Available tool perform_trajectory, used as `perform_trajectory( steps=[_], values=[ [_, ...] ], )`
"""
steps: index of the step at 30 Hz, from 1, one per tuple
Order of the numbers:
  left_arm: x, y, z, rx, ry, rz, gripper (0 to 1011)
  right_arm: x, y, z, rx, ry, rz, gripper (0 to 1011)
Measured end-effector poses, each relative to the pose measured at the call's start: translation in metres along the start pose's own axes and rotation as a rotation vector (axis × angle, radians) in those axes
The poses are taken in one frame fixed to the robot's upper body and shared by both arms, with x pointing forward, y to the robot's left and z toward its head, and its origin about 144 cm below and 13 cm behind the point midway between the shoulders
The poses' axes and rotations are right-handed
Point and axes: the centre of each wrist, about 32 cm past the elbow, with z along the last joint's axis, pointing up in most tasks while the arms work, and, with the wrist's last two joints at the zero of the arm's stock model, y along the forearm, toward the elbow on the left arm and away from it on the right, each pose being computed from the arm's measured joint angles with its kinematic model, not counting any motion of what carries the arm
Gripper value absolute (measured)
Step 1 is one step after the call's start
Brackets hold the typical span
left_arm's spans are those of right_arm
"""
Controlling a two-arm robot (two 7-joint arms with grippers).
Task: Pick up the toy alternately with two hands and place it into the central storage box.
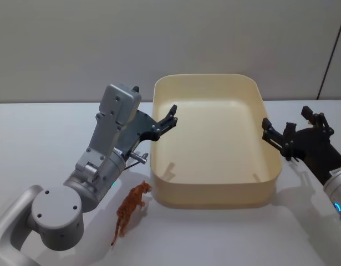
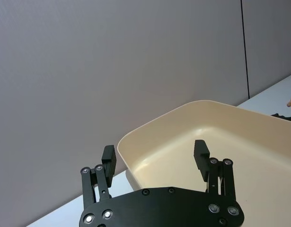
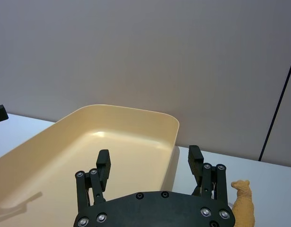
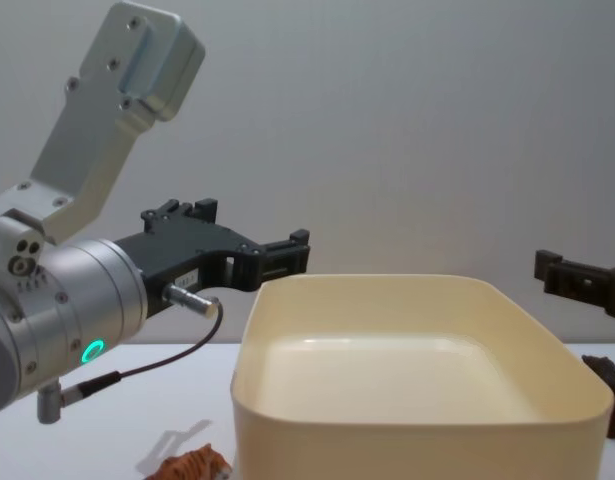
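Your left gripper hangs over the central storage box's left rim, jaws released, holding nothing. The right gripper sits released at the right wall. The tiger toy lies on the desk, front-left of the box. Next looks like a pick: bring the left jaws down around it.

Head view: you look steeply down on the central storage box from above. Chest view: low, close, side-on to its near wall. Wrist views: each looks past its own fingers, left gripper and right gripper, across the box from its side. All four share the box.
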Motion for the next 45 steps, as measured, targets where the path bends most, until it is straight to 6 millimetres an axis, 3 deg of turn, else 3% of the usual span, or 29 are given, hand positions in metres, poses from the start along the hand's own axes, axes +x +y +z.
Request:
perform_trajectory(
  steps=[45],
  values=[
    [0.0000,0.0000,0.0000,0.000,0.000,0.000,1001,0.0000,0.0000,0.0000,0.000,0.000,0.000,1001]
  ],
)
